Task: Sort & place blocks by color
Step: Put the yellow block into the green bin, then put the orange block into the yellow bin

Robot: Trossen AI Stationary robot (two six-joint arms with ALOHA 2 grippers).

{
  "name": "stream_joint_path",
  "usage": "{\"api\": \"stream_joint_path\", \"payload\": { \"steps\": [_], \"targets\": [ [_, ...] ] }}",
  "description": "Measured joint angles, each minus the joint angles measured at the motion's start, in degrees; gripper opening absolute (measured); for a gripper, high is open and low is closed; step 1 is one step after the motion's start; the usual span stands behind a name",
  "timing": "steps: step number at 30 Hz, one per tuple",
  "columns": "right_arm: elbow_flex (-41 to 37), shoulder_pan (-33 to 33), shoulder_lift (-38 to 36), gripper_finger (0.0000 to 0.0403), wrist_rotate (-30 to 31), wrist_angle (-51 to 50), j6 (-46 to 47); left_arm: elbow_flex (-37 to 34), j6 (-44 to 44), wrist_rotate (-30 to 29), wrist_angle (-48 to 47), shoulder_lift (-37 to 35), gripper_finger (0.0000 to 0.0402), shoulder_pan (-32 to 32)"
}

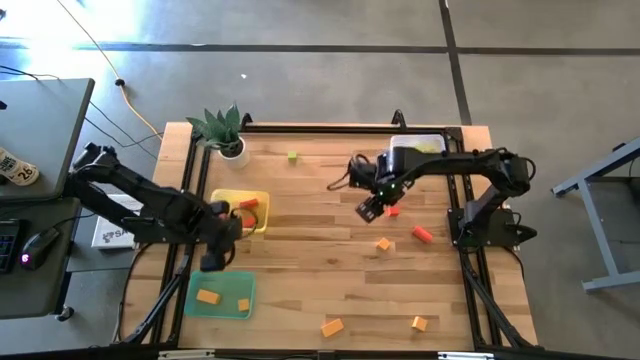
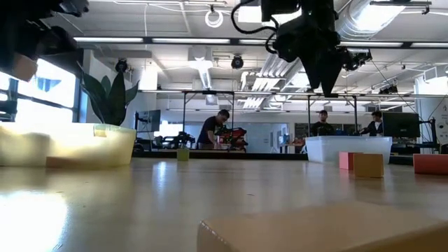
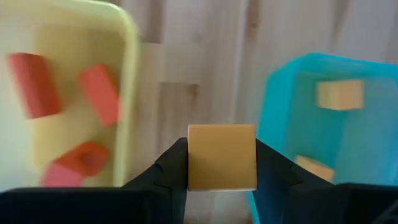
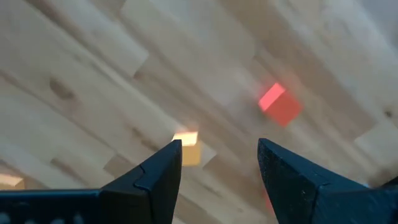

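An orange block [image 3: 222, 157] sits clamped between my left fingers [image 3: 222, 171], with the green tray [image 1: 222, 297] just ahead holding two orange blocks already. My right fingers [image 4: 217, 163] hang open and empty above a loose red block [image 4: 280, 104]. Several blocks remain scattered on the bench [image 1: 320, 200].

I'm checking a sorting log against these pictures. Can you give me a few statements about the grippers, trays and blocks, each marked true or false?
1. The left gripper holds an orange block. True.
2. The right gripper holds a red block. False: it is open and empty above the table.
3. The yellow tray holds red blocks. True.
4. The green tray holds red blocks. False: it holds orange blocks.
5. A green block lies on the table near the plant. True.
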Motion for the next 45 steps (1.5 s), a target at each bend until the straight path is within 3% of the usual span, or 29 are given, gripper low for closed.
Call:
{"api": "stream_joint_path", "payload": {
  "steps": [10,21,26,35,45],
  "targets": [
    [0.0,12.4,0.0,0.0197,1.9,-3.8,10.2,-3.0,-12.6,0.0,7.7,0.2,0.0116,-12.2],
    [-0.6,23.1,0.0,0.0197,3.1,-3.9,20.5,-3.0,-16.7,0.4,15.5,4.5,0.0118,-21.6],
    [-3.0,27.8,0.0,0.0197,3.1,-3.9,27.8,-3.0,-17.3,1.0,17.2,8.7,0.0128,-23.6],
    [-8.4,34.4,0.0,0.0197,3.4,-5.0,38.7,-3.0,-17.9,5.8,19.1,11.9,0.0192,-24.5],
    [-16.0,34.0,0.0,0.0197,3.2,-6.3,33.4,-2.9,-16.8,6.0,19.1,11.4,0.0204,-24.6]
  ]
}}
